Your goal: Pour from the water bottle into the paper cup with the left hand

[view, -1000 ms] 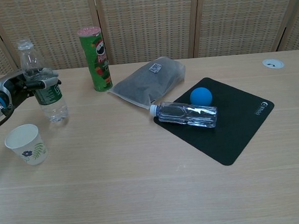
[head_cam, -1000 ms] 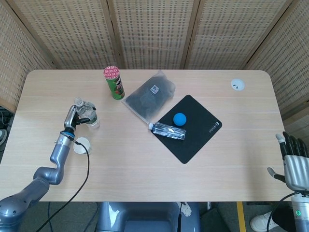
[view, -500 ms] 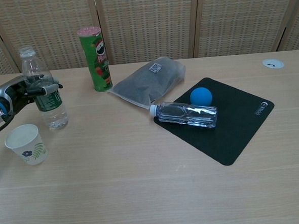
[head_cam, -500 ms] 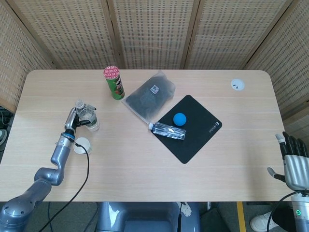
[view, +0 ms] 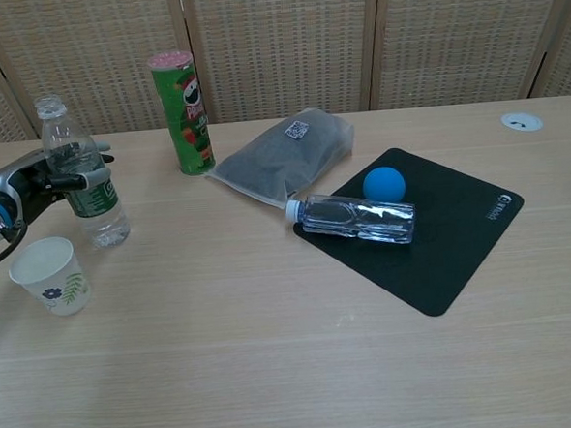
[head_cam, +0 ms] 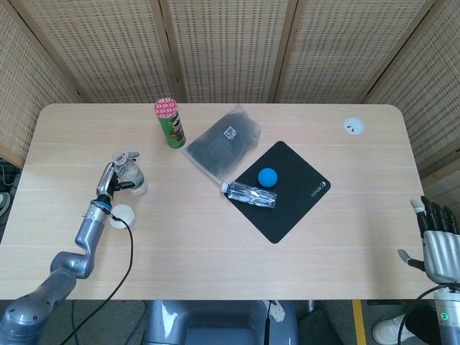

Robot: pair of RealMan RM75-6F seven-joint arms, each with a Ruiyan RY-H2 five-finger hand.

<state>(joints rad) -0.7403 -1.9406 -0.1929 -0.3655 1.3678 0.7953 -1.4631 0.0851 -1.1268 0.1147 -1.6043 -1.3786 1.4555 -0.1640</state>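
Observation:
The clear water bottle (head_cam: pixel 130 174) (view: pixel 82 176) with a green label stands upright on the table at the left. My left hand (head_cam: pixel 109 180) (view: pixel 20 184) is beside it on its left, with fingers spread to either side of the bottle and one fingertip still at the label. The grip looks loosened. The paper cup (head_cam: pixel 121 215) (view: pixel 49 275), white with a leaf print, stands upright just in front of the bottle and hand. My right hand (head_cam: pixel 438 243) hangs off the table's near right corner, fingers apart and holding nothing.
A green chips can (view: pixel 182 112) stands behind the bottle. A dark bag (view: pixel 284 154) lies mid-table. A second clear bottle (view: pixel 354 218) lies on its side on a black mat (view: pixel 443 253) next to a blue ball (view: pixel 383 183). A white disc (view: pixel 520 120) sits far right.
The bottle has come down to stand on the table, a little nearer the cup. My left hand is still at the bottle and its fingers have opened wider around it.

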